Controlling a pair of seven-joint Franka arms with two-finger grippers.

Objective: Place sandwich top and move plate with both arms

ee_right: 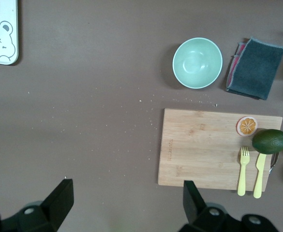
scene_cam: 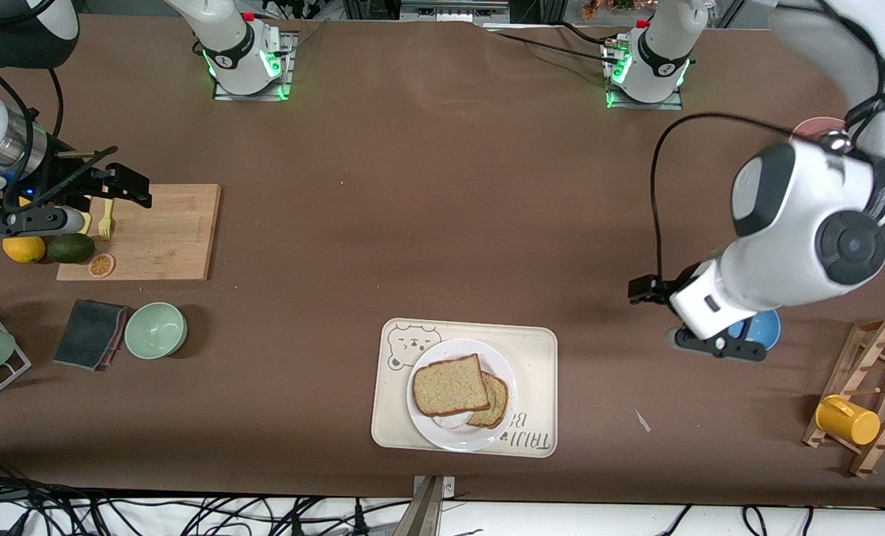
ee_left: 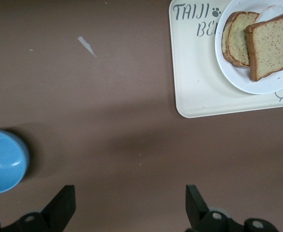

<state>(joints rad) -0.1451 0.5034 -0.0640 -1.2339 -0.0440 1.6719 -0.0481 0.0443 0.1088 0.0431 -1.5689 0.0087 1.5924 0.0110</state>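
The sandwich top [scene_cam: 449, 385], a squarish tan slice with a brown crust, lies on the white plate [scene_cam: 457, 444]. It rests over a smaller, darker slice [scene_cam: 496, 402] and a bit of egg white. The plate stands on a cream tray near the front camera. The left wrist view shows the sandwich top [ee_left: 274, 46] and the plate [ee_left: 238, 79]. My left gripper [scene_cam: 647, 289] [ee_left: 130, 191] is open and empty. It hangs over bare table between the tray and a blue bowl. My right gripper [scene_cam: 126, 186] [ee_right: 126, 186] is open and empty, by a cutting board's edge.
The cream bear tray [scene_cam: 531, 350] holds the plate. A blue bowl [scene_cam: 762, 327] sits under the left arm. A wooden rack with a yellow cup [scene_cam: 848, 419] stands at the left arm's end. A cutting board [scene_cam: 167, 231], a green bowl [scene_cam: 155, 330] and a dark cloth [scene_cam: 88, 333] lie at the right arm's end.
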